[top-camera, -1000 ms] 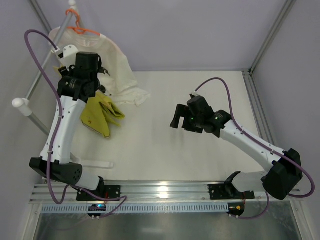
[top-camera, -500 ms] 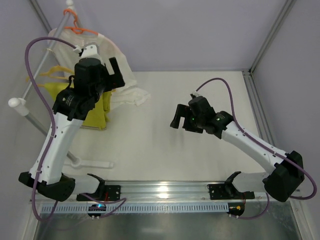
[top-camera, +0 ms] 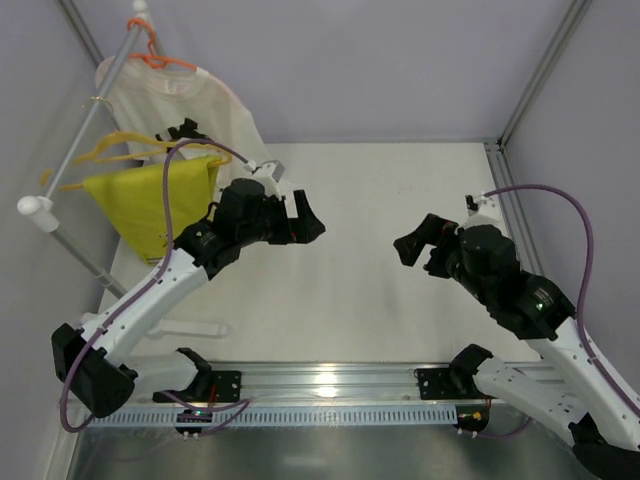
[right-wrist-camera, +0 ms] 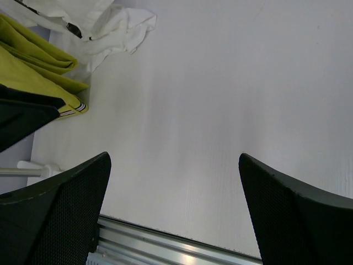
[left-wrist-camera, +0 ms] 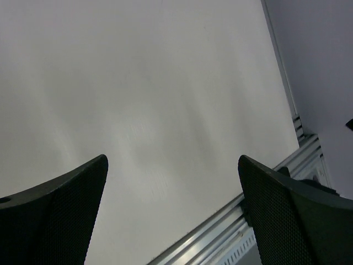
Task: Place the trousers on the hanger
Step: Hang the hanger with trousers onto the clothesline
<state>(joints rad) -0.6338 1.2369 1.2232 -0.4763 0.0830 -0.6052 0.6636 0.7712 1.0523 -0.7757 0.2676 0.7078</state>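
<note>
Yellow-green trousers [top-camera: 150, 205] hang at the left rail [top-camera: 90, 110], apparently draped over the yellow hanger [top-camera: 110, 150]. The left gripper [top-camera: 303, 222] and right gripper [top-camera: 418, 250] hover, spread wide and empty.

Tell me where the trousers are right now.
In the top view the trousers hang at the far left from the yellow hanger on the rack rail, just in front of the white T-shirt and left of the left gripper.

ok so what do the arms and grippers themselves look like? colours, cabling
Both match. The left arm and right arm have white link shells, black joint housings and black bases. A purple cable loops over each. The left gripper and right gripper are black two-finger units. The wrist views show finely dimpled black fingers.
</note>
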